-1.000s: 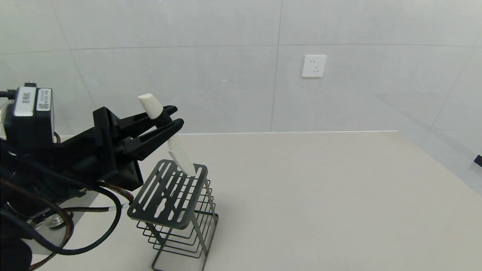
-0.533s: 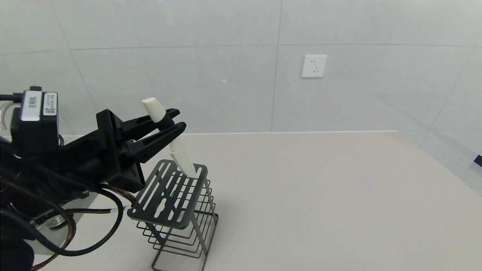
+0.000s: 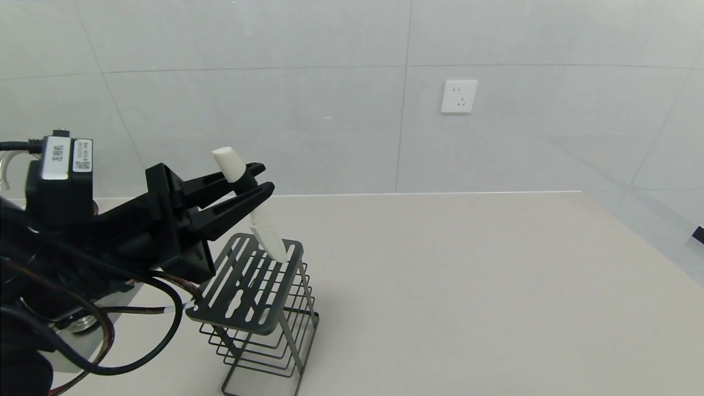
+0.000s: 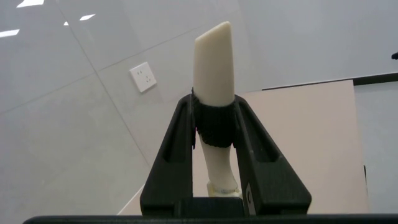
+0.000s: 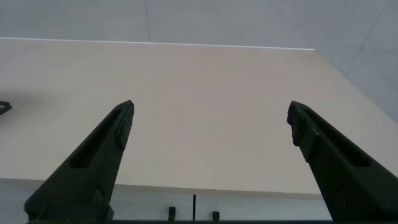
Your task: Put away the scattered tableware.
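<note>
I've got the beige tabletop (image 3: 467, 286) and on it the dark metal rack with slotted top plate (image 3: 247, 286), just under the fingers of my left gripper (image 3: 263, 179). They're clenched on the white-handled knife (image 3: 268, 236): handle above them, blade slanting down below, tip at the plate's far corner slot. Risk: the tilted blade snags the slot edge, twists in the grasp or tips the rack. The right gripper (image 5: 210, 112) is spread wide and holds nothing.

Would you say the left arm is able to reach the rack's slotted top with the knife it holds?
Probably yes: the left gripper, shut on the knife, hangs just above the rack, the blade tip is at the slotted top's far edge, and nothing stands between.
</note>
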`<state>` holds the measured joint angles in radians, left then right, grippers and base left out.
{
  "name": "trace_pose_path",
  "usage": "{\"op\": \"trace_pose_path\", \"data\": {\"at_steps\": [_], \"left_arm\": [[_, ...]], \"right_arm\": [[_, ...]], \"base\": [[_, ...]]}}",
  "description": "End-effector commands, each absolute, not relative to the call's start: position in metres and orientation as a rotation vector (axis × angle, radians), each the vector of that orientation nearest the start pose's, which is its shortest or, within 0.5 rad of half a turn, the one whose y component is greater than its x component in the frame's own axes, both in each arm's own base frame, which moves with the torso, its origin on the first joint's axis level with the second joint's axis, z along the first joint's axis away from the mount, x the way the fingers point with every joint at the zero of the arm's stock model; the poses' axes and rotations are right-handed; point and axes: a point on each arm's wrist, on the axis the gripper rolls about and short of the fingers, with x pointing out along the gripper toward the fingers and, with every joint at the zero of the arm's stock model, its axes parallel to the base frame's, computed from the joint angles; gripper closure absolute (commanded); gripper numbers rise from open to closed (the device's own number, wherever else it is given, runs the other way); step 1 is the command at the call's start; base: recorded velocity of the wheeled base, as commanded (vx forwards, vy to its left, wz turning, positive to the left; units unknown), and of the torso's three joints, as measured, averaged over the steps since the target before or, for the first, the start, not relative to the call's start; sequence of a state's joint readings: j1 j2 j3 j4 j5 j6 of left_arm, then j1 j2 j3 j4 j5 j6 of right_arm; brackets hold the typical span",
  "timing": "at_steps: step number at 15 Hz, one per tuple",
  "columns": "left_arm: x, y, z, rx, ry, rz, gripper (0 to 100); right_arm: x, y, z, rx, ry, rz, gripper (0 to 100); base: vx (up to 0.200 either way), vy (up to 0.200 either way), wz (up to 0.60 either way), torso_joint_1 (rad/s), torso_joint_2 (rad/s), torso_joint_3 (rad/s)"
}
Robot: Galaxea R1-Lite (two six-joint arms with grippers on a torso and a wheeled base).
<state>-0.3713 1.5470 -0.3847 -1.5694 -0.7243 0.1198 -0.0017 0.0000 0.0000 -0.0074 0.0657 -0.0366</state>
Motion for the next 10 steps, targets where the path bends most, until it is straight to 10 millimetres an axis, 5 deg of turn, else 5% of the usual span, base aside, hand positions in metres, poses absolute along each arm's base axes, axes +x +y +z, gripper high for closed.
{"op": "trace_pose_path", "data": {"at_steps": [1, 10], "left_arm": [[0.2018, -0.0946, 0.2056, 0.181, -0.476, -1.055, 100], [0.2002, -0.0939, 0.1994, 0.176, -0.448, -1.058, 100]], "right_arm": [[-0.0227, 0.0015, 0.0763, -0.035, -0.007, 0.064, 0], [-0.0227, 0.0015, 0.0763, -0.035, -0.007, 0.064, 0]], "base": [[0.0, 0.0, 0.0, 0.0, 0.0, 0.0], [0.0, 0.0, 0.0, 0.0, 0.0, 0.0]]}}
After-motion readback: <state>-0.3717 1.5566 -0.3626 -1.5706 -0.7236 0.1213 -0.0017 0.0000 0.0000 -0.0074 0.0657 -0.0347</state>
